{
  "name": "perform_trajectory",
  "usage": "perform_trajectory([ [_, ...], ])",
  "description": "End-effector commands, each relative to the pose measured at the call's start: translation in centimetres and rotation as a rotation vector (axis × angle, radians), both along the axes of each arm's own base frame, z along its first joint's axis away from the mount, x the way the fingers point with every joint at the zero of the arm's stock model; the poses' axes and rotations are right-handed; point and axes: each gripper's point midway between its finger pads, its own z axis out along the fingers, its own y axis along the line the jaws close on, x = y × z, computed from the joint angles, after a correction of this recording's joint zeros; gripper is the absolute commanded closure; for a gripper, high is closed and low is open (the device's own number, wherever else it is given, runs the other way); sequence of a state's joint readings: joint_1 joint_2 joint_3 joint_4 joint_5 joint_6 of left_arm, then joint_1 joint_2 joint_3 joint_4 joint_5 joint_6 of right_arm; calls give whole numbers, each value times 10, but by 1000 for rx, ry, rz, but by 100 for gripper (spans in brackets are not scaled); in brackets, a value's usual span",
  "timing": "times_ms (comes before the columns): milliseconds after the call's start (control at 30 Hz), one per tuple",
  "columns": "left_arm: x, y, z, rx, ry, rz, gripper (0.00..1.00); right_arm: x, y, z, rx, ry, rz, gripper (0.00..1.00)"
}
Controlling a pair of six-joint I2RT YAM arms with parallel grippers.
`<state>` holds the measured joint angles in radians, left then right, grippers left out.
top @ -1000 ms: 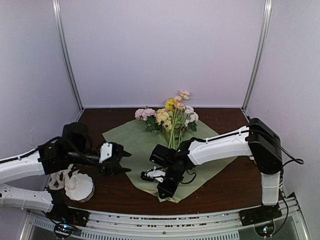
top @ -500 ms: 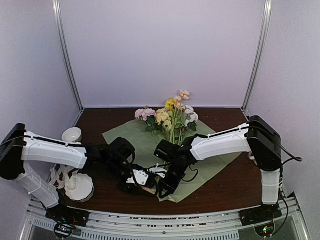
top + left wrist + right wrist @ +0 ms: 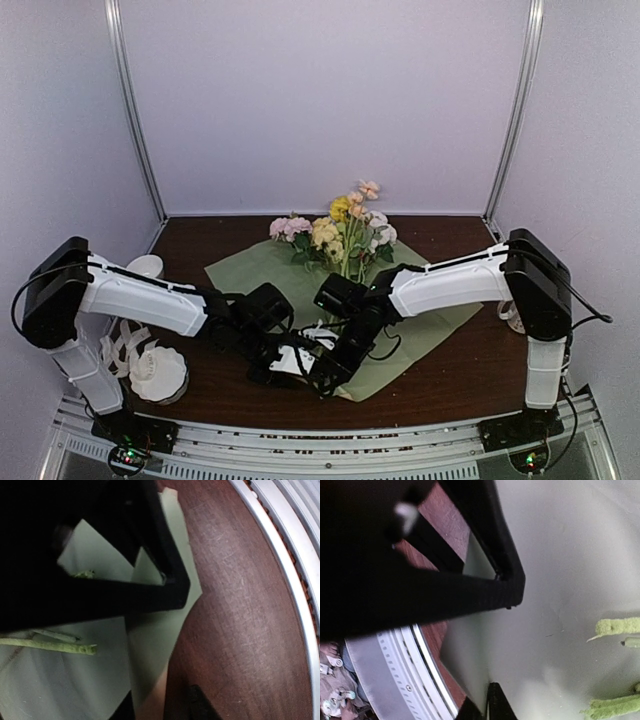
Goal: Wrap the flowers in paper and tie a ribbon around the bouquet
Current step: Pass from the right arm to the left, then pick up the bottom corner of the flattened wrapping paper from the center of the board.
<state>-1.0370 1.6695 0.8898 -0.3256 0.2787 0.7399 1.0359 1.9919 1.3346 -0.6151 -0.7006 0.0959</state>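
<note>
The flowers point(image 3: 345, 225) lie on the pale sage green paper point(image 3: 260, 270), blossoms toward the back wall, and cut stem ends point(image 3: 615, 626) show in the right wrist view. At the paper's front corner my two grippers meet. My right gripper point(image 3: 487, 707) is shut on the paper's edge point(image 3: 470, 630). My left gripper point(image 3: 160, 711) stands open, its fingers either side of the green corner point(image 3: 150, 630), where a peach-pink sheet point(image 3: 152, 705) shows underneath. The cream ribbon point(image 3: 122, 347) lies looped at the left. No wrapped bouquet is in view.
A white scalloped bowl point(image 3: 158, 375) sits at the front left beside the ribbon, and a white mug point(image 3: 145, 267) stands behind my left arm. The metal rail point(image 3: 300, 450) runs along the table's near edge, close to both grippers.
My left arm has swung in from the left side to the paper's front corner, and its jaws have narrowed. My right gripper has stayed at the same corner.
</note>
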Motion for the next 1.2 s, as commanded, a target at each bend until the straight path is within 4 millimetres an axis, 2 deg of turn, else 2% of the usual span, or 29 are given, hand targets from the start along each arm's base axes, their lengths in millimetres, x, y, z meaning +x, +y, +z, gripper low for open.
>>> perform_trajectory([
  [0, -2, -9, 7, -19, 38, 4, 79, 4, 2, 17, 62, -8, -28, 88],
  [67, -1, -10, 4, -1, 52, 20, 96, 6, 1, 19, 79, -4, -46, 85],
  [100, 1, -9, 3, 12, 58, 32, 100, 6, -1, 19, 84, -2, -53, 81],
  [167, 4, -9, 1, 35, 74, 71, 100, 10, -4, 22, 97, -3, -79, 68],
  [233, 4, -9, 1, 39, 119, 117, 100, 16, -10, 25, 115, -10, -113, 60],
  [333, 6, -6, 3, 11, 180, 159, 100, 27, -21, 34, 166, -29, -179, 53],
  [433, 12, -5, 6, -30, 242, 194, 100, 29, -33, 40, 222, -55, -223, 48],
  [533, 19, -5, 7, -46, 333, 240, 100, 28, -40, 41, 255, -92, -251, 47],
  [667, 24, -3, 9, -79, 408, 263, 100, 31, -43, 53, 374, -147, -309, 45],
  [833, 26, -3, 7, -80, 429, 274, 100, 38, -52, 51, 409, -218, -368, 43],
  [1000, 28, -3, 5, -77, 432, 282, 100, 33, -54, 24, 392, -177, -379, 43],
  [1167, 30, -3, 3, -77, 443, 303, 100, 20, -50, 22, 424, -133, -354, 42],
])
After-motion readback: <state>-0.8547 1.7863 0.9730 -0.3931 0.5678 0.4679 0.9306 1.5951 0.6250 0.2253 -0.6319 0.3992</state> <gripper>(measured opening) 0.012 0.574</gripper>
